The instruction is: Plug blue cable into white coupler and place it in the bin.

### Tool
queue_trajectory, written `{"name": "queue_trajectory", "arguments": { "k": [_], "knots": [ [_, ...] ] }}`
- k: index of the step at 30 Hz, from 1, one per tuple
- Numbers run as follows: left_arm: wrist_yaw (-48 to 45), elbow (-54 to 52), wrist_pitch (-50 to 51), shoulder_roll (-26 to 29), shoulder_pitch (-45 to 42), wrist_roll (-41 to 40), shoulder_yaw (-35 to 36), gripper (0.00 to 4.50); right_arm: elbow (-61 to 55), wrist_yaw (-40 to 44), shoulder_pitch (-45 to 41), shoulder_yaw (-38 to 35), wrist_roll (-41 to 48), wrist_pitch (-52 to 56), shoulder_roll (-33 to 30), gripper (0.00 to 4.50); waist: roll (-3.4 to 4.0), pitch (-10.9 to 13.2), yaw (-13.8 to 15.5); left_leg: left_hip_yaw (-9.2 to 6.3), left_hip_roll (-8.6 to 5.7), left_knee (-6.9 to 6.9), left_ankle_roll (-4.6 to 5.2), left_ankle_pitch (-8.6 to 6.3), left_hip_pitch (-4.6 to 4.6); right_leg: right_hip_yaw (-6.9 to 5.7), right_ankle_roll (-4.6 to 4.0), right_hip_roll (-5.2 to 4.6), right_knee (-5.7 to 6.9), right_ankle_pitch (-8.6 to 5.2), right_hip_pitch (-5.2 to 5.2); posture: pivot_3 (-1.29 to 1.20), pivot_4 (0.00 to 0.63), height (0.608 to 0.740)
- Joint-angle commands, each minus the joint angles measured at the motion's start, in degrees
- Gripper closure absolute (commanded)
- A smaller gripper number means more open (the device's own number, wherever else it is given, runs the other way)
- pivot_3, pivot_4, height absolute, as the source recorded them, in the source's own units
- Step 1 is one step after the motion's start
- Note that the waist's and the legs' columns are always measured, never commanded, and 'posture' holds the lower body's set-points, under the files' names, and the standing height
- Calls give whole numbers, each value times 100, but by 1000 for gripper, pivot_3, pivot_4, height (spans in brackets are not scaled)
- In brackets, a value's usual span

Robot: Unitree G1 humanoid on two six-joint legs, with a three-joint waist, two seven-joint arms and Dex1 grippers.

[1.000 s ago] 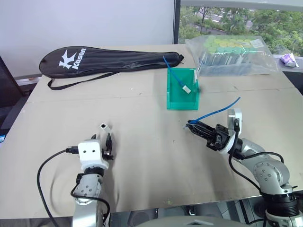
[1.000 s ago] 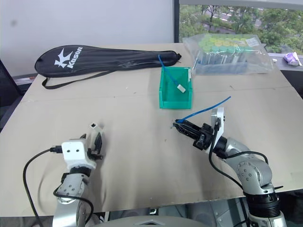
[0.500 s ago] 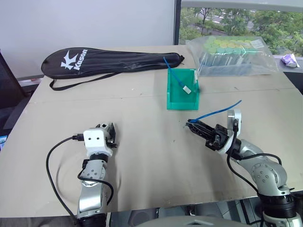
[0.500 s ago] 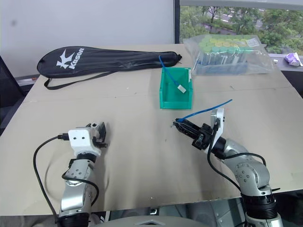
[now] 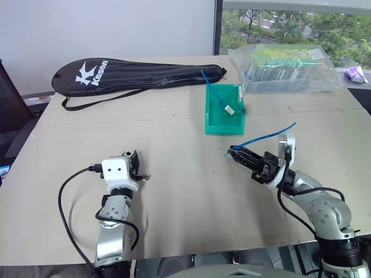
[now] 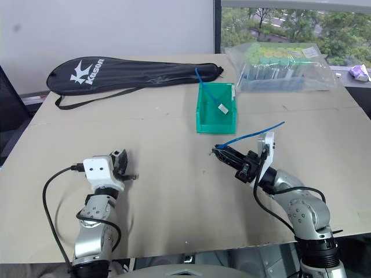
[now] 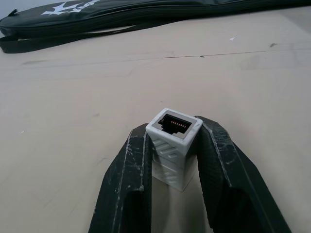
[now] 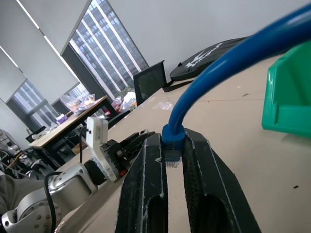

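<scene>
The left gripper [image 7: 176,160] has its fingers closed on the white coupler [image 7: 173,145], socket poking out past the tips. The right gripper [image 8: 173,160] pinches the blue cable [image 8: 228,58] by its plug. Next, I think, line plug and socket up straight — then push slowly. The head view adds the bin [image 5: 223,110], beyond both grippers — the wrist views show the grips close up.

Bin [image 5: 223,116] behind coupler [image 7: 173,145], cable [image 5: 268,137]

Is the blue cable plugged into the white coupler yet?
Not yet. The white coupler sits between the left claw's fingers with its socket empty, while the blue cable's plug is pinched in the right claw.
</scene>
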Motion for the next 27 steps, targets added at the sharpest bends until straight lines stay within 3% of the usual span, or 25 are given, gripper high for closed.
{"name": "queue_trajectory", "arguments": {
  "k": [1, 7, 14, 21, 27],
  "knots": [
    [-1304, 384, -67, 272, -278, -447, -621, 3785, -183, 68, -219, 25, -59, -119, -13, 4500, 2, -1, 6, -1, 0, 1, 0, 0, 0, -2, -1, 0, 0, 0, 1, 0, 150, 740],
    [-3510, 818, -77, 775, -1085, -988, -1548, 3785, -98, 350, -517, 311, -638, -364, -216, 4500, -6, 3, -35, 7, -7, 4, 4, -2, -13, 3, 0, 0, -11, 1, -2, 0, 150, 740],
    [-5667, 2197, -305, 1006, -2538, -989, -2478, 3785, 346, 749, -998, 685, -1675, -1008, -591, 4500, -14, 9, -43, 1, -3, 2, 4, -2, -13, 4, 1, 39, -10, 0, -6, 0, 150, 740],
    [-6746, 3836, -841, 821, -3707, -691, -2801, 3785, 792, 1117, -1177, 1181, -2585, -1655, -872, 4500, -20, 12, -40, 5, -1, 2, 4, -2, -16, 3, 1, 49, -8, 0, -9, 0, 150, 740],
    [-6965, 4443, -1219, 691, -4011, -524, -2795, 3785, 1063, 1110, -1255, 1456, -3103, -1909, -807, 4500, -22, 13, -34, 3, -2, 3, 4, -2, -19, 7, 1, 46, -14, 0, -9, 0, 150, 740]
  ]
}}
